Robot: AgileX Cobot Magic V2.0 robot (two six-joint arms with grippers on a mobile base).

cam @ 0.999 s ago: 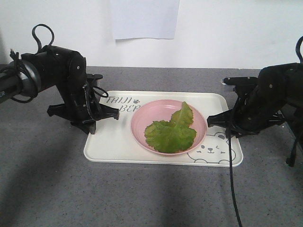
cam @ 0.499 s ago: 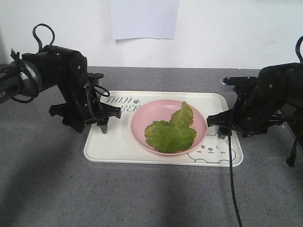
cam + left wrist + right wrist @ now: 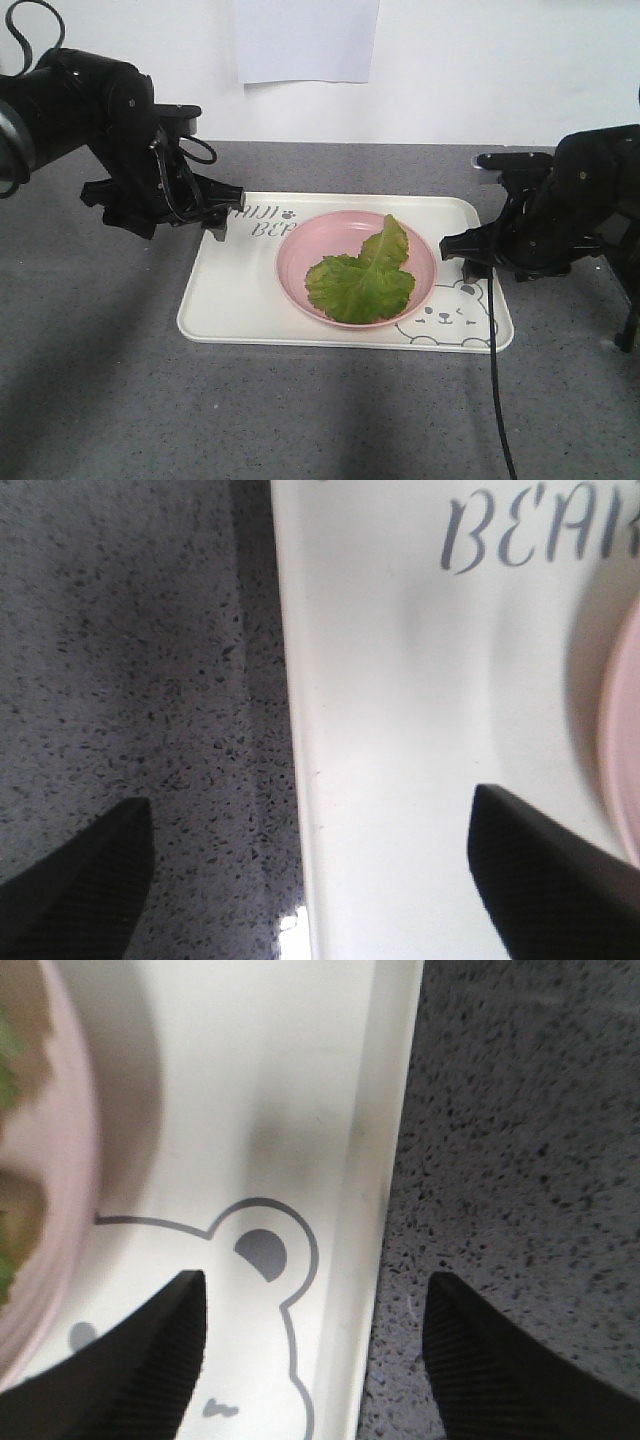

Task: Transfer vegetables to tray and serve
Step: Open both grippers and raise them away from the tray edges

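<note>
Green vegetables (image 3: pixel 360 275) lie in pink plate (image 3: pixel 300 265) on tray (image 3: pixel 230 300); both grippers (image 3: pixel 300 880) (image 3: pixel 315 1345), fingers apart, straddle tray edges; serving remains.

1 tray (image 3: pixel 230 300), 1 pink plate (image 3: pixel 296 262), 2 lettuce leaves (image 3: pixel 362 278), 2 claws: left (image 3: pixel 221 212), right (image 3: pixel 462 252).

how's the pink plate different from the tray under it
The pink plate is round; the tray is rectangular with rounded corners. The plate is plain pink, while the tray is cream-white with grey lettering and a bear face. The plate holds the lettuce directly; the tray carries the plate. Both are shallow with raised rims.
</note>
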